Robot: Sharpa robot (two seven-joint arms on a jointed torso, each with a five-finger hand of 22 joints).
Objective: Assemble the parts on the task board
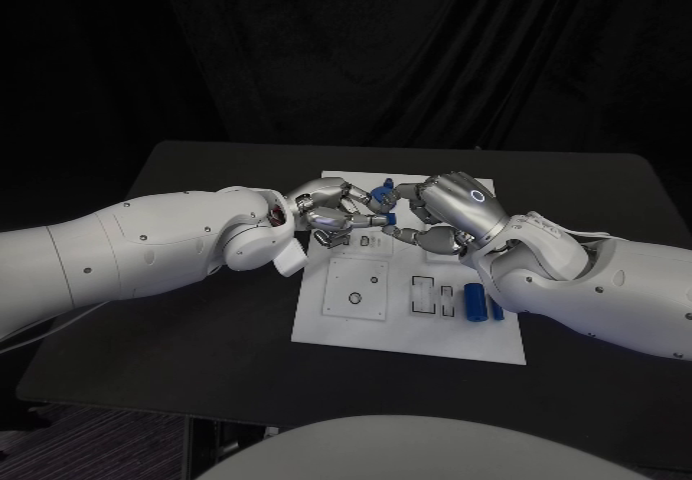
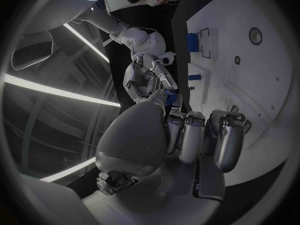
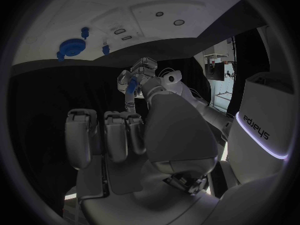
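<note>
Black table (image 1: 173, 330), dark curtain behind. White task board (image 1: 411, 320) sits mid-table, long side running away from me.

Both hands meet above the far half of the board. My left hand (image 1: 329, 208) comes in from the left with fingers curled toward the right hand; my right hand (image 1: 440, 210) faces it, fingers curled the same way. Between them I see a small blue part (image 1: 384, 218) at the fingertips, and another bit of blue (image 1: 384, 187) just above, by the right hand's upper fingers. Fingers of both hands crowd that lower piece. I cannot tell which hand actually has hold of it, or whether both do.

Left wrist view: the right hand (image 2: 147, 75) sits beyond my own fingers (image 2: 187, 135), with blue (image 2: 171, 98) showing at the meeting point. Right wrist view shows the left hand (image 3: 139, 77) with a blue piece (image 3: 130, 88) against its fingers.

On the board's near right edge, two blue cylinders (image 1: 475, 300) lie side by side, beside rectangular slots (image 1: 424, 294). Right wrist view also picks up a blue gear (image 3: 70, 48) and smaller blue pegs (image 3: 105, 49) standing on the board.
</note>
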